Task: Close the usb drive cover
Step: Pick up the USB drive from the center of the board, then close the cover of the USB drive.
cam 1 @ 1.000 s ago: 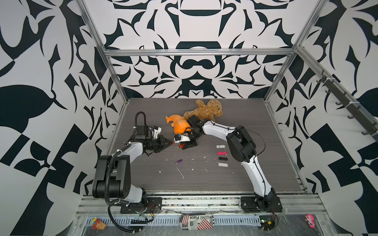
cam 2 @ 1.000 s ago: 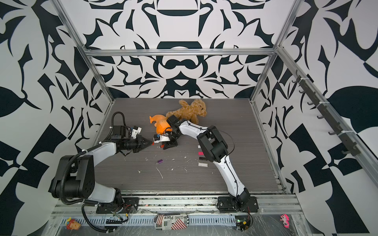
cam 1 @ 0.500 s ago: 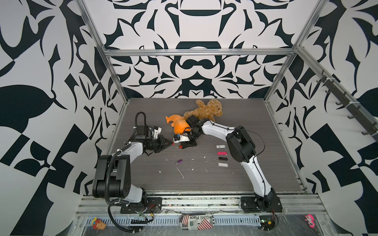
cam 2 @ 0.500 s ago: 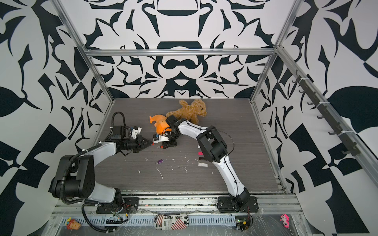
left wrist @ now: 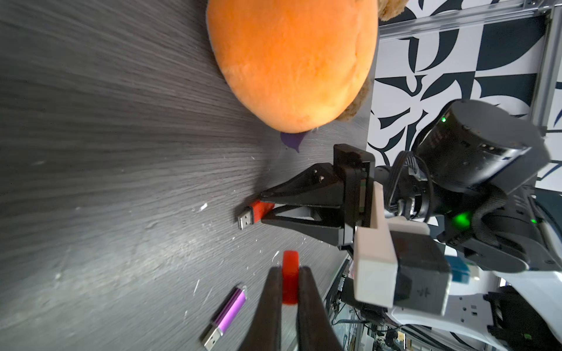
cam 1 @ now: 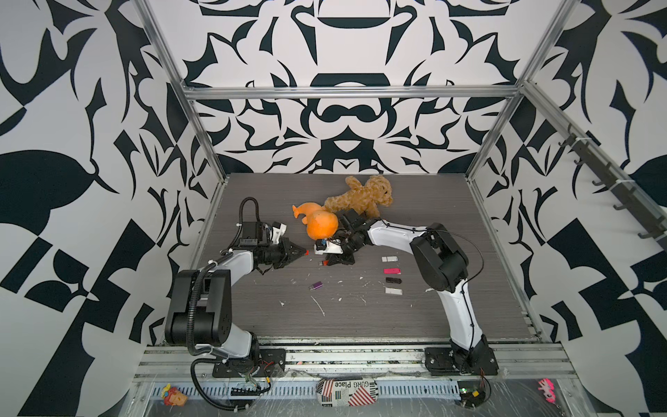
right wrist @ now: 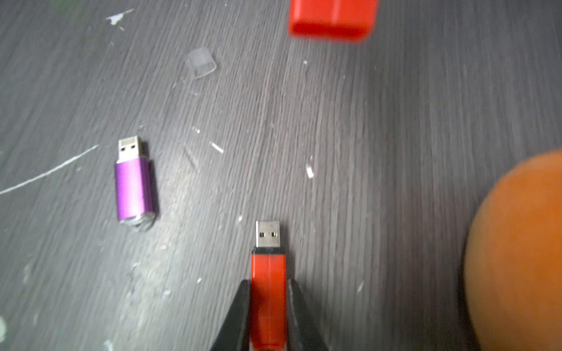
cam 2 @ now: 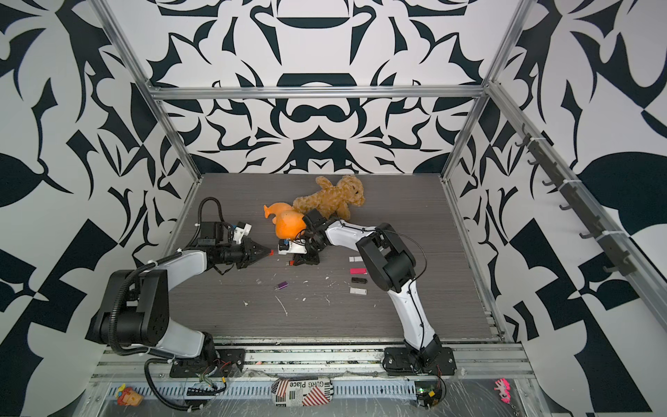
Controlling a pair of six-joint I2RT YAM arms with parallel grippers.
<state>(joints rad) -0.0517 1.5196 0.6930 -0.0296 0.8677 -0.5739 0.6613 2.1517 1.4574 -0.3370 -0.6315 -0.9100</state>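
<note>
We see a dark grey wood-grain floor (cam 1: 433, 325) closed in on three sides by a far wall (cam 1: 343, 137), a left wall (cam 1: 72, 180) and a right wall (cam 1: 595, 108). All three are white with bold black leaf-like shapes. Silver aluminium bars (cam 1: 346, 92) frame the corners and cross the far wall. On the right wall we find a dark rail of hooks (cam 1: 602, 162). A slotted metal strip (cam 1: 408, 391) runs along the near edge. The light is even, and white flecks (cam 1: 318, 305) dot the floor.
</note>
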